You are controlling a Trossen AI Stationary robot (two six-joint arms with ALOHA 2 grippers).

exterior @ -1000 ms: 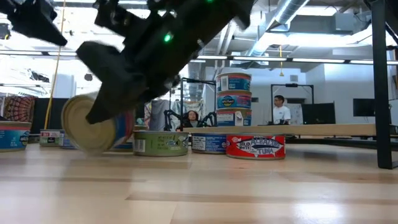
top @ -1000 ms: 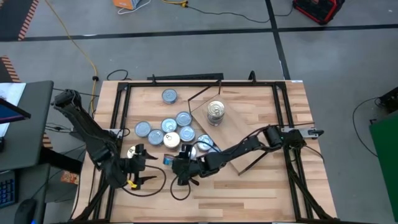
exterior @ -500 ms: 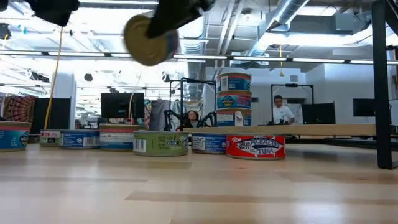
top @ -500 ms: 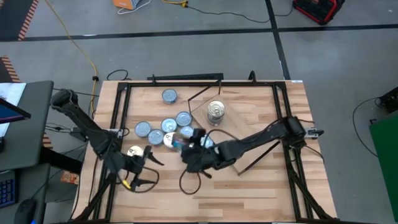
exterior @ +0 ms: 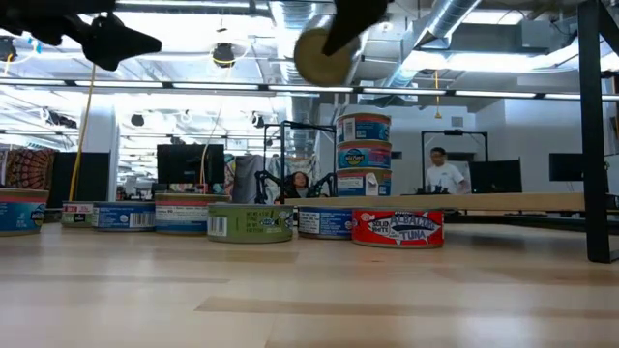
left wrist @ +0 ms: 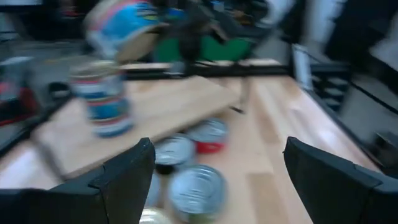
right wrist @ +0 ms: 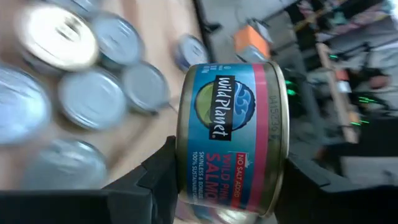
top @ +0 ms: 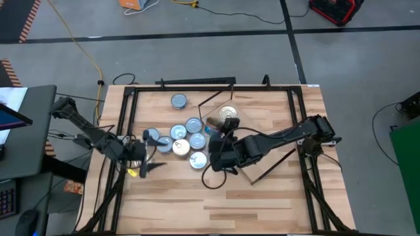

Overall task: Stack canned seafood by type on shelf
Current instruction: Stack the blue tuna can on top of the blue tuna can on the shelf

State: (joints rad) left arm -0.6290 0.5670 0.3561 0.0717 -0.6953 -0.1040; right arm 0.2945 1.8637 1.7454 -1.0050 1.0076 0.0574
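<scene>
Salmon tin (right wrist: 231, 137) is pinched flat-to-flat in my right gripper (top: 217, 136), on its side, up in the air just beside the stack (top: 228, 117) on the shelf (top: 262, 145). A second ago that gripper was down at the table's near side with the tin still low; half a second ago it was already lifted clear. So pick is done, I'm mid-carry toward the stack, placement still open.

Left gripper (top: 146, 154) has pulled back and up, fingers spread wide, holding nothing, near the left end of the loose tins (top: 176, 137), which sit on the table beside the shelf.

Readable: held tin says "Wild Planet", "NO SALT ADDED", "SALMON", "SKINLESS & BONELESS". In the low view a red tin (exterior: 397, 228) reads "ALBACORE TUNA". Stack (exterior: 364, 155) is three high, labels too small for me.
</scene>
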